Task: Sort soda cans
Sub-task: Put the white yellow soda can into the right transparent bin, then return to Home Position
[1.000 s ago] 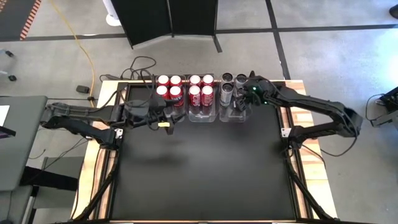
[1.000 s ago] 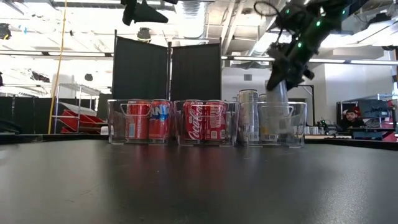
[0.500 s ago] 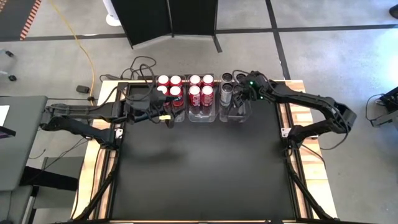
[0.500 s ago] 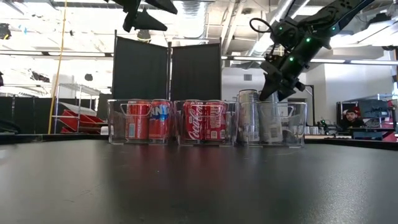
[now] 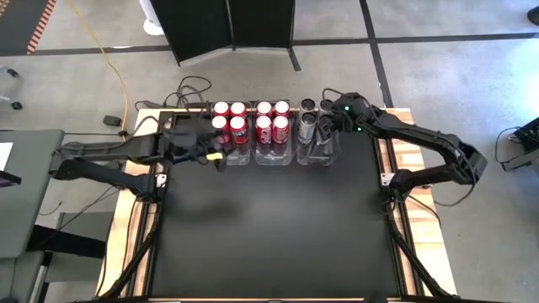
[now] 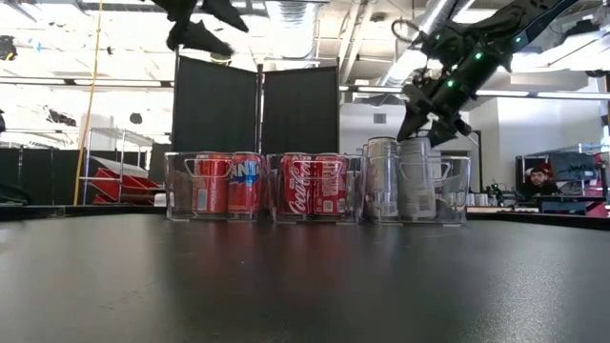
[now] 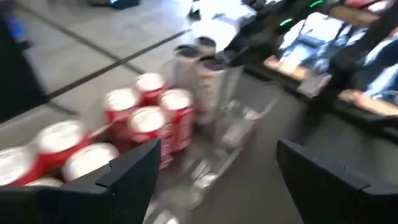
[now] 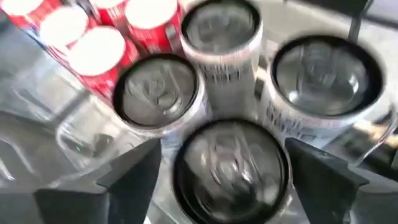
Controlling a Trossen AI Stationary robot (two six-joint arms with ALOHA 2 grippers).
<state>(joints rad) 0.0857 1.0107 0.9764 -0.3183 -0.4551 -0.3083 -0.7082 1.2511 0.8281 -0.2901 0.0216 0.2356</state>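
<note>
Moved: silver can (image 8: 231, 165) now seated in right bin (image 5: 322, 156); right gripper (image 5: 335, 118) spread, empty | rigid, slick, light; grasp mid-wall

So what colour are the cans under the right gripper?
Silver-grey cans with dark tops, clearest in the right wrist view.
</note>
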